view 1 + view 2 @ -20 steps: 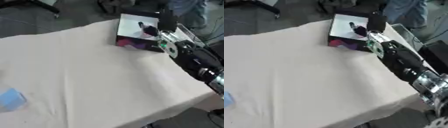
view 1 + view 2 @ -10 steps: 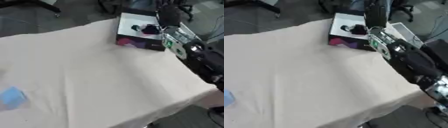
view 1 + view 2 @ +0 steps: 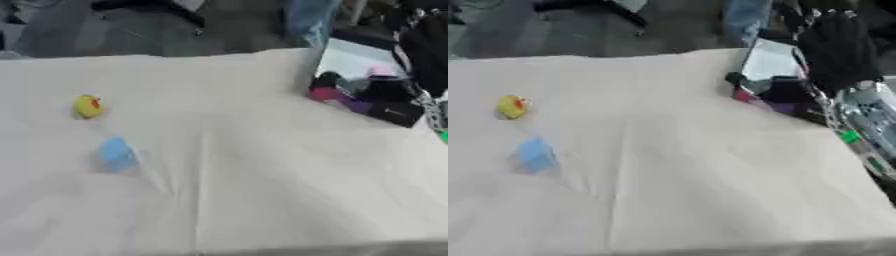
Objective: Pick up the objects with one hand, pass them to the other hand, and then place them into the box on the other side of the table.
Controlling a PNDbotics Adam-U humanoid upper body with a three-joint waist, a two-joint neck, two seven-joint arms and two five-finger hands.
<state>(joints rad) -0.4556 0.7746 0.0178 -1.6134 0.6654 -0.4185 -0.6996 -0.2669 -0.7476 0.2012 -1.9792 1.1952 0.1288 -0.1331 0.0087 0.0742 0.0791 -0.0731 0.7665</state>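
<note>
Fingers of the right hand [image 3: 837,47] spread in the air on the near side of the box [image 3: 770,62], holding nothing; yellow piece [image 3: 87,106] and blue piece [image 3: 116,154] lie well apart on the cloth [image 3: 254,165], best lifted by the unseen left hand

Wide bare cloth [image 3: 693,165] lies between the box [image 3: 773,75] and two small left-side objects [image 3: 514,106].

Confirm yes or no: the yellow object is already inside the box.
No, the yellow object lies on the table's left side, far from the box at right.
</note>
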